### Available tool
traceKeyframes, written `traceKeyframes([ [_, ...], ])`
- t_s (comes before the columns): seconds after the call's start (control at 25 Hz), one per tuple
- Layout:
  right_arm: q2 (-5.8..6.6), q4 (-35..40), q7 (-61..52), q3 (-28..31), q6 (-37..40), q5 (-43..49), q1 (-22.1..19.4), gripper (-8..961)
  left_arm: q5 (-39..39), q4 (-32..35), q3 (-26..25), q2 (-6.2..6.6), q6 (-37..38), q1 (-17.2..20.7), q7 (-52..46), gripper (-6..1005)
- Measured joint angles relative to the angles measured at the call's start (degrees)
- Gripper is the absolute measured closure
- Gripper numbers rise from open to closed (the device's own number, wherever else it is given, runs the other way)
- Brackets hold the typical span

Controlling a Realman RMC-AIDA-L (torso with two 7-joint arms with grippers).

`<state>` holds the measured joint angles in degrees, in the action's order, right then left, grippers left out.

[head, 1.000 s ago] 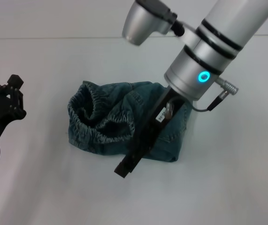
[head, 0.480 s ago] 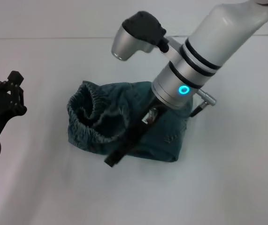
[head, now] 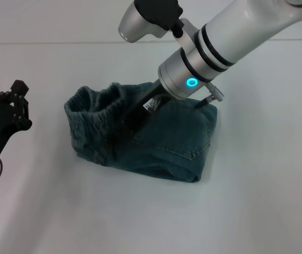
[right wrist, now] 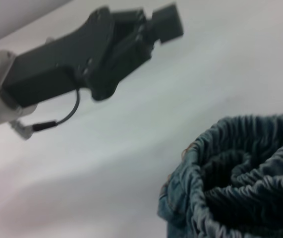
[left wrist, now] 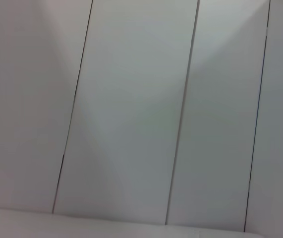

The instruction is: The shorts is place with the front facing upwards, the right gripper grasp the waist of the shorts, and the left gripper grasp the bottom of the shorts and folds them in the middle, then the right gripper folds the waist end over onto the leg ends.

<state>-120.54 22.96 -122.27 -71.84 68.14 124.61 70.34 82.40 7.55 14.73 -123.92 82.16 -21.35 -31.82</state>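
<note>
At the left edge of the head view, my left gripper (head: 14, 106) hangs above the white table (head: 256, 201), well apart from the shorts (head: 156, 143) and touching nothing; in the right wrist view the same claw (right wrist: 131, 34) shows its black fingers (right wrist: 166, 22) drawn close together with nothing between them, a thin cable trailing under its body. Toward the middle, the shorts lie in a folded blue-green bundle on the table, the gathered waist (head: 95, 119) bunched up and lifted at the bundle's left end, the flatter denim with its stitched seams spreading to the right. My right gripper (head: 120, 127) reaches down from my silver arm, which enters from the upper right with a blue-green ring light, and its black claw is buried in the elastic waist; the jaws are open, not pinched on that gathered band, though the cloth hides the fingertips themselves. The right wrist view looks closely onto the ruffled waist (right wrist: 240, 173), standing open like a mouth. My left wrist view shows only pale panels.
</note>
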Motion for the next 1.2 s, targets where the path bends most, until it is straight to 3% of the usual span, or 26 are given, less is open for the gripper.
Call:
traceKeyframes([
  [0.36, -0.05, -0.7, 10.9, -0.1, -7.4, -7.4, -2.1, 7, 0.0, 0.0, -0.1, 0.00, -0.8, 0.2, 0.0, 994],
  [0.6, 0.27, 0.3, 18.9, 0.2, -9.0, -14.7, -6.5, 8, 0.0, 0.0, -0.2, 0.00, -1.0, 0.2, -0.1, 994],
  [0.8, 1.00, 8.8, 20.9, 1.3, -6.3, -21.2, -15.9, 8, 0.1, 0.0, -0.1, 0.00, -0.8, 0.5, -0.7, 994],
  [0.96, 1.44, 17.3, 20.7, 5.8, -0.4, -21.9, -24.7, 8, 0.6, 1.0, 2.7, 0.32, 0.9, 1.2, -3.7, 993],
  [1.08, 2.97, 19.2, 20.8, 11.4, 7.0, -21.8, -29.3, 8, 1.4, 4.0, 9.7, 1.49, 4.0, 2.6, -8.7, 993],
  [1.2, 5.51, 18.8, 22.3, 14.3, 15.1, -21.5, -33.8, 8, 2.0, 9.8, 17.0, 2.68, 6.3, 4.5, -18.7, 993],
])
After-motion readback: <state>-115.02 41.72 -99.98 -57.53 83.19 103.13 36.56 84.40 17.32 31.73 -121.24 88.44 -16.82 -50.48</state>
